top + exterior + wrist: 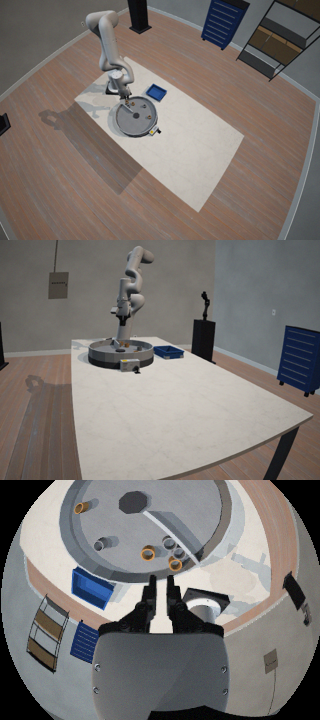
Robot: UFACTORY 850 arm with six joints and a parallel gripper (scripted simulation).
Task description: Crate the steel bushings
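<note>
The grey round turning table (pixel 126 125) (pixel 108 356) (pixel 110 525) bears three steel bushings and three orange-brown ones. One steel bushing (pixel 144 106) (pixel 139 348) (pixel 97 544) stands apart. Two more, a steel bushing (pixel 169 542) and another steel bushing (pixel 178 553), stand close together beside the light bar, near an orange-brown bushing (pixel 175 566). A second orange-brown bushing (pixel 133 103) (pixel 146 556) is near them, a third (pixel 149 117) (pixel 81 508) farther off. The blue crate (pixel 155 92) (pixel 160 352) (pixel 91 589) is empty. My gripper (pixel 122 324) (pixel 161 584) is slightly open and empty, above the turning table's arm-side edge.
The light bar (pixel 127 107) (pixel 116 344) (pixel 165 530) runs from the dark hub (pixel 135 115) (pixel 120 350) (pixel 133 502) toward the turning table's rim. A small grey box (pixel 153 130) (pixel 128 365) stands against the outer wall. The crate sits beside the turning table.
</note>
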